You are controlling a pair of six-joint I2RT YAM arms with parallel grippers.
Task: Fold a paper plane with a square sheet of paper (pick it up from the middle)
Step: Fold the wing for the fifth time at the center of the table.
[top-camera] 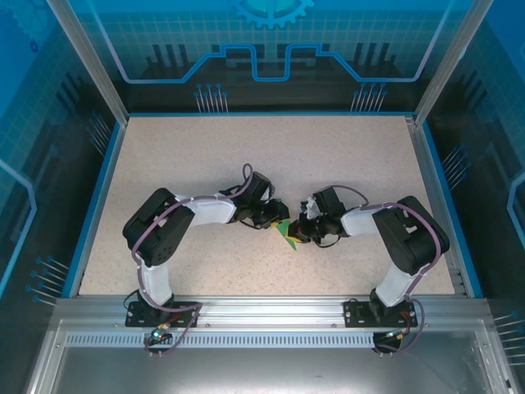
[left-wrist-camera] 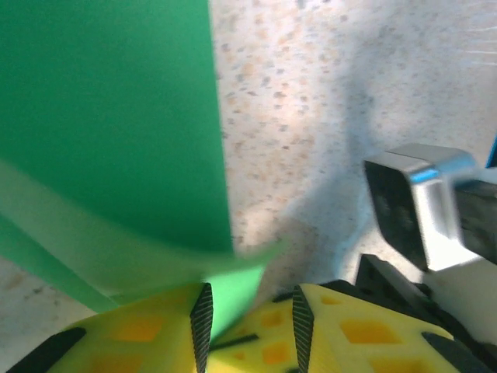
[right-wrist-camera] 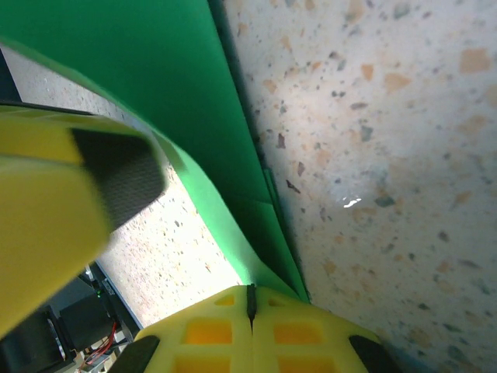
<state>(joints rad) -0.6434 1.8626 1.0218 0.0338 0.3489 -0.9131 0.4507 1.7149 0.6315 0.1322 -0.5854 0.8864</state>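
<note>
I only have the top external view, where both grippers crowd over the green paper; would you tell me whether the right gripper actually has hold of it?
Observer: Yes. On its wrist camera the right gripper is shut, with the square sheet of paper pinched in the seam between its fingers.
Operator: And the left one?
Observer: The left gripper is open; a corner of the sheet sits between its pads, which stand apart.
Operator: Does the sheet lie flat?
Observer: No; near the fingers a paler layer curves up off the table.
</note>
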